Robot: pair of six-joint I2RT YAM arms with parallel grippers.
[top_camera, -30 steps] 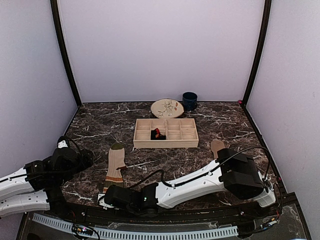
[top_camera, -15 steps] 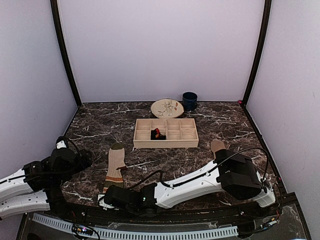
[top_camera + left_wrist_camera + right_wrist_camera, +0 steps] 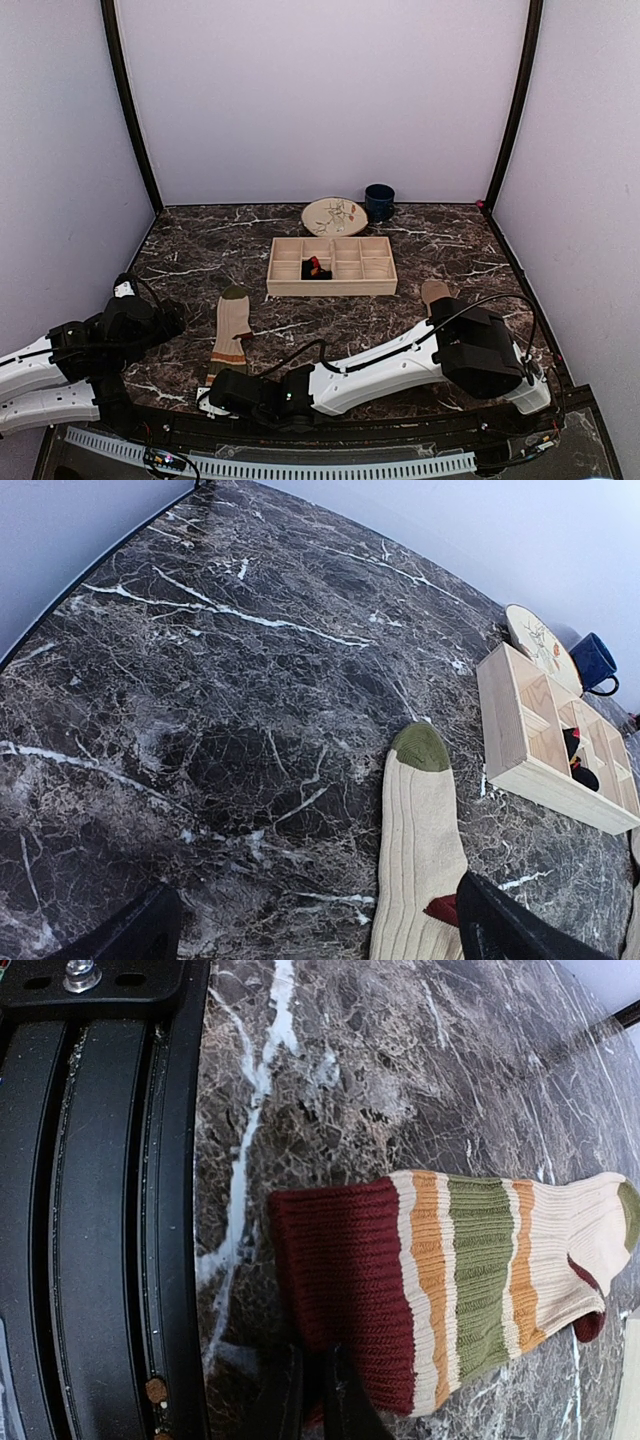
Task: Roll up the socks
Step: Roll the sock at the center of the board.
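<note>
Rolling: I am judging it barely begun.
Cream ribbed maroon-striped fabric sock (image 3: 480,1270): lying flat.
Right gripper (image 3: 320,1405): pinching its cuff.
Left gripper (image 3: 312,922): hanging open.

A dark marble tabletop (image 3: 200,250) with white veins sits between pale lilac walls (image 3: 320,100). Near its middle lies a shallow light wooden tray (image 3: 332,288) divided into compartments. Behind the tray, near the back wall, a round cream patterned plate (image 3: 335,216) sits just beside a dark blue mug (image 3: 379,202) on its right.
</note>
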